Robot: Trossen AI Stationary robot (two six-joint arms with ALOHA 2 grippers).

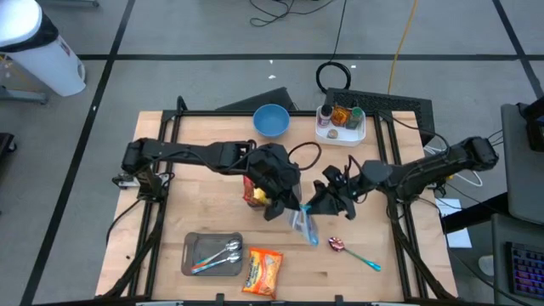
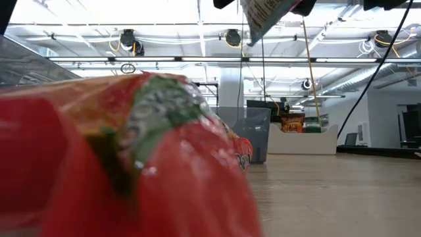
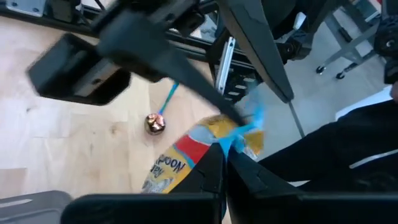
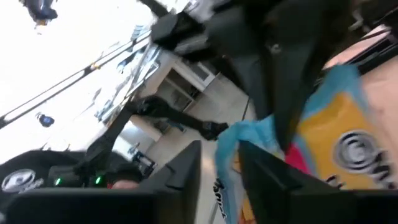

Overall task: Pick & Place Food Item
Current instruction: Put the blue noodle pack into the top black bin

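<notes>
A blue-and-yellow food packet hangs in the air over the middle of the table, also seen at the top of the low view as the packet. My left gripper is shut on its blue top edge. My right gripper stands opposite, close on the right, its fingers apart on either side of the same blue edge; I cannot tell whether they touch it. A red packet lies on the table under my left arm. An orange packet lies near the front edge. My left gripper pinches the packet's blue sealed edge between its two fingers. The fingers come slanting down from the table's left side. The packet hangs below them, tilted and clear of the table.
A grey tray with spoons sits at the front left. A teal-handled spoon lies at the front right. A blue bowl and a white tub of items stand at the back.
</notes>
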